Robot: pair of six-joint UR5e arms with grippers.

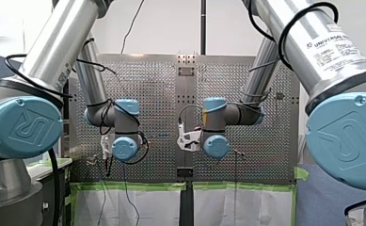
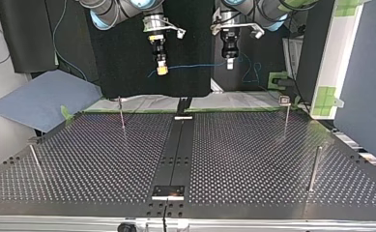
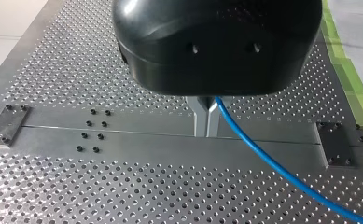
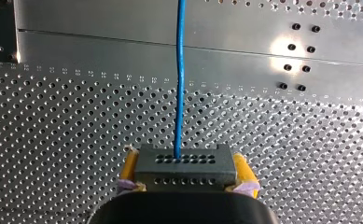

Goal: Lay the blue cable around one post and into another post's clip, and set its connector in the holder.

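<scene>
Right wrist view: we see right gripper [image 4: 184, 173] yellow pads clamped on dark, hole-dotted connector [image 4: 184, 161]; thin smooth blue cable [image 4: 180, 79] runs off it. Left gripper [image 3: 206, 122] metal fingers pinched together on cable, above perforated table [image 2: 253, 159]. Risks, we judge: cable sliding through smooth fingers, slack snagging slim metal post [image 2: 122, 113], taut pull tilting connector.

Over the perforated table [image 1: 270, 141] hang my left arm [image 1: 124, 148] and my right arm [image 1: 216, 146], green tape [image 1: 138, 186] along its edge
</scene>
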